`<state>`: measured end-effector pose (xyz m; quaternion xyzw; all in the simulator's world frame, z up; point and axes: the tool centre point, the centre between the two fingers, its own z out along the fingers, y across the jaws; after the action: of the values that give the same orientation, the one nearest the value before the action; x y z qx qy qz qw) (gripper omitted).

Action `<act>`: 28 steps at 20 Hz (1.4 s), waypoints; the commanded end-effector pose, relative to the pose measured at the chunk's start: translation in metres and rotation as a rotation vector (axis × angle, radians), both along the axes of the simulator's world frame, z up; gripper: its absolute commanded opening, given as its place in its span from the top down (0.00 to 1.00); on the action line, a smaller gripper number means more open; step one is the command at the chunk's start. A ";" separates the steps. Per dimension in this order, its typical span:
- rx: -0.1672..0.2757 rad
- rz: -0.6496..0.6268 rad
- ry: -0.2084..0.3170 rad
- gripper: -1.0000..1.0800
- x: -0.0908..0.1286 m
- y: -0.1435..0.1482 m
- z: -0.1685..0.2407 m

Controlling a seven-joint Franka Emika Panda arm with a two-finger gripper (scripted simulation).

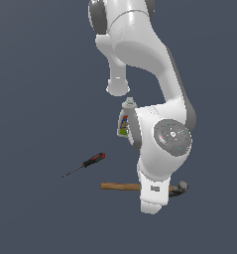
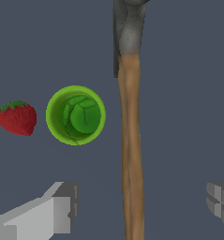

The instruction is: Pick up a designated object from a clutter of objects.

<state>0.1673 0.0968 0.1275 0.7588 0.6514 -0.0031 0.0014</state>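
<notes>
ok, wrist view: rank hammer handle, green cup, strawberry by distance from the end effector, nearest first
1. Hammer handle: runs between the open fingers of the end effector, nearest.
2. Green cup: beside the handle, further out, on the side of the larger visible finger.
3. Strawberry: beyond the cup on that same side, farthest.

The arm [image 1: 159, 149] bends low, its gripper [image 2: 141, 208] pointing down, fingers [image 2: 62, 211] spread wide.

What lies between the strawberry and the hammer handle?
The green cup stands between the strawberry and the hammer handle, touching neither; the wrist view shows this.
</notes>
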 end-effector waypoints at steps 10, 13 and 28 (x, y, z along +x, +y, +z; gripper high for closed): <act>0.006 0.051 -0.002 0.04 0.004 0.004 -0.011; 0.006 0.052 -0.002 0.04 0.004 0.004 -0.020; 0.006 0.056 -0.003 1.00 0.005 0.005 -0.059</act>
<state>0.1718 0.1016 0.0678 0.7403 0.6723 -0.0003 -0.0002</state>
